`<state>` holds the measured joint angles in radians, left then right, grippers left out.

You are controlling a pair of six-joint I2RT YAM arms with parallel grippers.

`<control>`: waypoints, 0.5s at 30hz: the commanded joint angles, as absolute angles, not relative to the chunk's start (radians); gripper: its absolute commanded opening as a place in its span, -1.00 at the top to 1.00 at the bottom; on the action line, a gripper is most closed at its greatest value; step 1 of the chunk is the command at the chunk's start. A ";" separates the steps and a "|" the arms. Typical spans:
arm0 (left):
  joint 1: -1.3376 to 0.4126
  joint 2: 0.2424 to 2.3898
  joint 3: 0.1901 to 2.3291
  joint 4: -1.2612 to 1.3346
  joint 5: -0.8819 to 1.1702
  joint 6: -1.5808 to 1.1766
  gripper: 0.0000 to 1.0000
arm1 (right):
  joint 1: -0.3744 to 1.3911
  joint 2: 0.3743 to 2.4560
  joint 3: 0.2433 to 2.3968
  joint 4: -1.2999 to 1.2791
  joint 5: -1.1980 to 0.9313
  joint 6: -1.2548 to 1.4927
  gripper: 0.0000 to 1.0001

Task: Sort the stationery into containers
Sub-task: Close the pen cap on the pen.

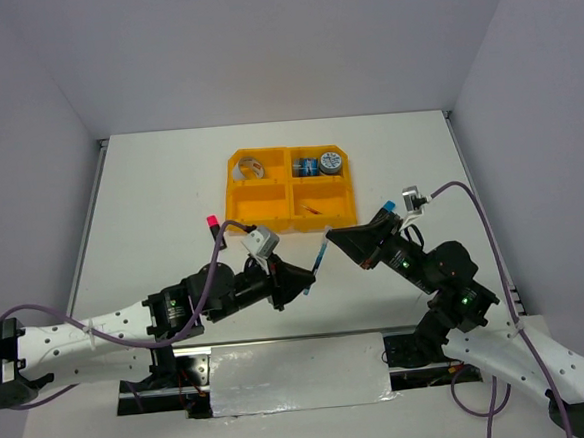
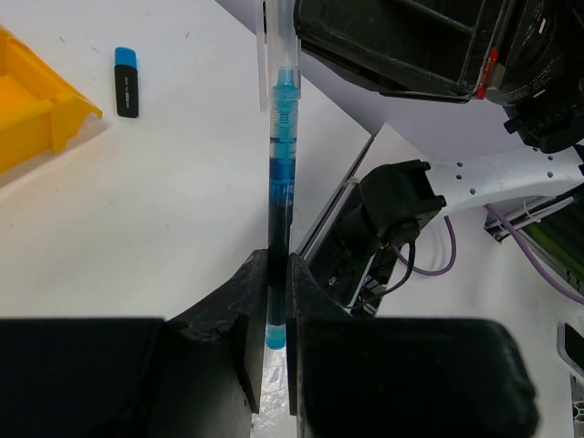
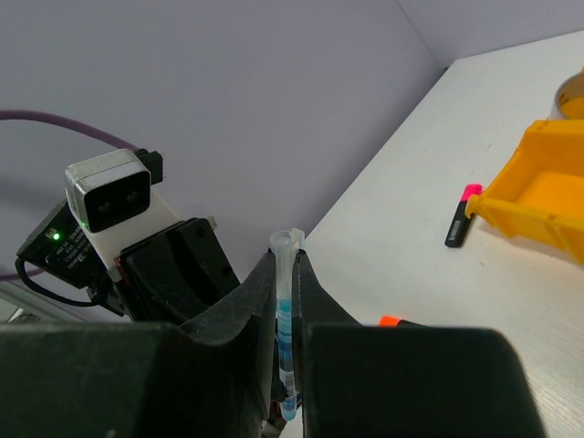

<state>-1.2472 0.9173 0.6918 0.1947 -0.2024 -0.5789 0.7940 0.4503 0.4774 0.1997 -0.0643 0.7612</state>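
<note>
Top external view: the left gripper (image 1: 303,278) and the right gripper (image 1: 333,238) meet in mid-air just near of the orange tray (image 1: 233,205), both clenched on one thin blue pen (image 1: 320,257) that spans the gap between them. The left wrist view shows the left arm's fingers pinched on the pen's blue tail end. The right wrist view shows the right arm's fingers clamped on the barrel just below its clear end, which stands proud above them. The pen hangs off the table (image 1: 151,209) between the two arms, not yet in any compartment.

The step looks like a hand-over. To do it well, one grip should open fully before either arm pulls away, or the slim barrel could be bent or flicked out. The arm that carries on should bring the pen level over a compartment and lower it before releasing.

Tape rolls (image 1: 318,164) sit in the far right compartment and a silvery ring (image 1: 251,167) in the far left. A pink-capped marker (image 1: 212,223) lies left of the tray and a blue-capped marker (image 1: 387,206) lies right of it, both unsorted.
</note>
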 commanded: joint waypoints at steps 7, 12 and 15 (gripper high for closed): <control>-1.252 0.903 0.732 0.273 -0.239 -0.554 1.00 | 0.833 0.468 0.459 0.305 -0.072 0.772 1.00; -1.252 0.908 0.729 0.317 -0.244 -0.548 1.00 | 0.857 0.477 0.456 0.308 -0.043 0.767 1.00; -1.252 0.908 0.732 0.334 -0.250 -0.540 1.00 | 0.859 0.482 0.451 0.310 -0.037 0.765 1.00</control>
